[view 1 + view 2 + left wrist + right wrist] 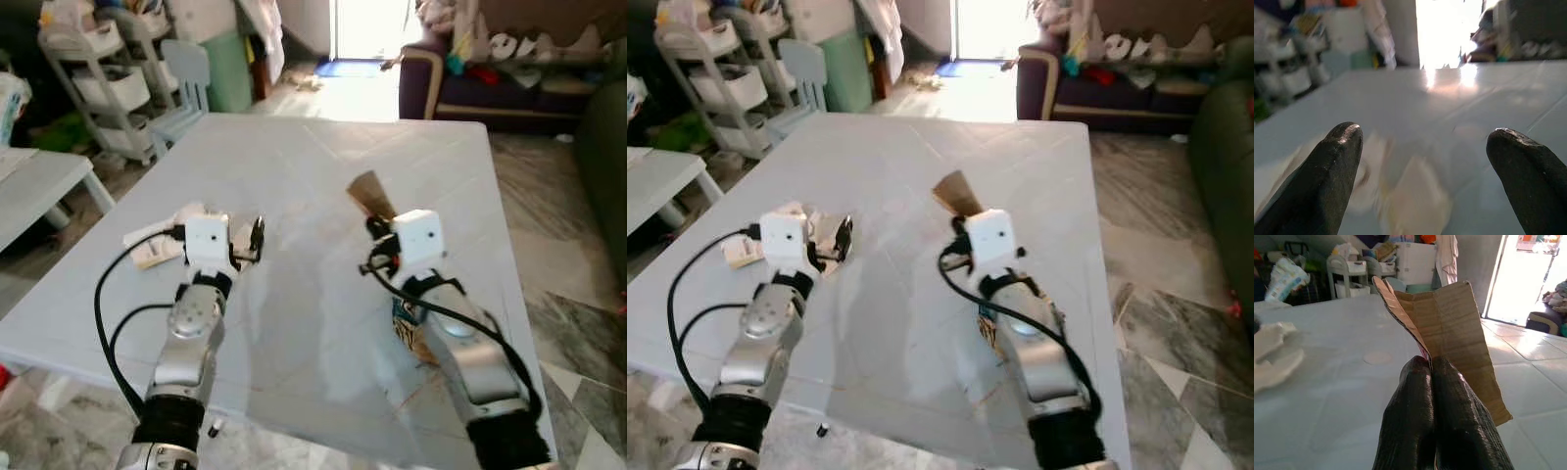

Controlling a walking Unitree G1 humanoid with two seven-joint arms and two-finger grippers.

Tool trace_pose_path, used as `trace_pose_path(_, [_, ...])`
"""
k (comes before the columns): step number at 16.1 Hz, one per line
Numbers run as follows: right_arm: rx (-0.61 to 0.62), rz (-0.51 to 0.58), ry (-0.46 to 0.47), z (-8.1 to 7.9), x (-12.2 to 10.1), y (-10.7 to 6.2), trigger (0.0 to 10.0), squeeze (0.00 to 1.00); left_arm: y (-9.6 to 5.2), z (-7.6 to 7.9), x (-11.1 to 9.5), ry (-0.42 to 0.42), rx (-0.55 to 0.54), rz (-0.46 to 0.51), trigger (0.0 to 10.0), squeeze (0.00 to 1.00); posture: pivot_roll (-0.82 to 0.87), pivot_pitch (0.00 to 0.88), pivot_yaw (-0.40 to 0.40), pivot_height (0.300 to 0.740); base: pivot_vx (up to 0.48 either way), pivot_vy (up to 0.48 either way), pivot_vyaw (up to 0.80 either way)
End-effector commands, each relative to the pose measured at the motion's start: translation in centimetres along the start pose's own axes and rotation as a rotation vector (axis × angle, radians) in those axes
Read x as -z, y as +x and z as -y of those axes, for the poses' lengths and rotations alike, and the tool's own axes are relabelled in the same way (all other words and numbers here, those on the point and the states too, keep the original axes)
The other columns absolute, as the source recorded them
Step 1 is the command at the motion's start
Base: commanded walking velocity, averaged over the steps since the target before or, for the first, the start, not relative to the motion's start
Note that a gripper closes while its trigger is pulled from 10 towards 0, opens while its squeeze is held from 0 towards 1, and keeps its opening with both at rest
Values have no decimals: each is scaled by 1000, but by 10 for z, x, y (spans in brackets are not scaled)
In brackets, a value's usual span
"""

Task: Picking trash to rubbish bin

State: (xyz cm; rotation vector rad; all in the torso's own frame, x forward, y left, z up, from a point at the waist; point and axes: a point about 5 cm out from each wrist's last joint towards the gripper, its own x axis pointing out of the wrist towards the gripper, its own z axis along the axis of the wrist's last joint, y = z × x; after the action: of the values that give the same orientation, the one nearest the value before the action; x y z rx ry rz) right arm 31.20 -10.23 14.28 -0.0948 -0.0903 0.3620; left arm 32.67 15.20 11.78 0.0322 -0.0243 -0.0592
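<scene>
My right gripper is shut on a folded piece of brown cardboard, held just above the white table near its right side; the cardboard sticks up ahead of the wrist. My left gripper is open, its fingers spread wide over crumpled white paper trash lying on the table. That white trash sits at the table's left edge, partly hidden by the left wrist. A patterned wrapper lies under my right forearm.
Grey shelving, a pale chair and a green bin stand beyond the table's far left. A dark sofa is at the back right. A second white table stands at the left. Tiled floor surrounds the table.
</scene>
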Motion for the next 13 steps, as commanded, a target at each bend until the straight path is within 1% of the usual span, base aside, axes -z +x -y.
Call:
trace_pose_path(1, [-17,22,9,-3,-7,2,10000,0,2,-5,4,12,-35,-35,10000,0,-103,0,41,740,0,0,0])
trace_pose_path(3, [-26,22,9,-4,-7,2,10000,0,6,-6,10,25,-49,-90,10000,0,-109,0,43,740,0,0,0])
trace_pose_path(4, [-29,22,9,-3,-8,2,10000,0,9,-6,13,9,-58,-119,10000,0,-111,0,42,740,0,0,0])
trace_pose_path(5, [-33,21,11,-3,-8,1,10000,0,12,-5,15,-7,-63,-138,10000,0,-117,0,44,740,0,0,0])
trace_pose_path(7, [-65,11,24,-5,-8,-2,10000,0,19,-2,16,-4,-54,-156,10000,0,-128,0,48,740,0,0,0])
trace_pose_path(8, [-138,-8,42,-13,-8,-7,10000,0,25,2,17,-8,-52,-177,10000,0,-146,0,54,740,0,0,0])
trace_pose_path(9, [-156,-12,45,-15,-8,-8,10000,0,26,2,17,-10,-52,-180,10000,0,-146,0,54,740,0,0,0])
trace_pose_path(11, [-225,-34,47,-22,-6,-16,10000,0,32,6,18,-8,-41,-196,10000,0,-172,0,63,740,0,0,0])
trace_pose_path(12, [-236,-40,49,-23,-6,-19,10000,0,35,5,18,-9,-40,-207,10000,0,-186,0,68,740,0,0,0])
trace_pose_path(13, [-251,-49,54,-24,-6,-23,10000,0,36,5,22,-4,-41,-234,10000,0,-197,1,72,740,0,0,0])
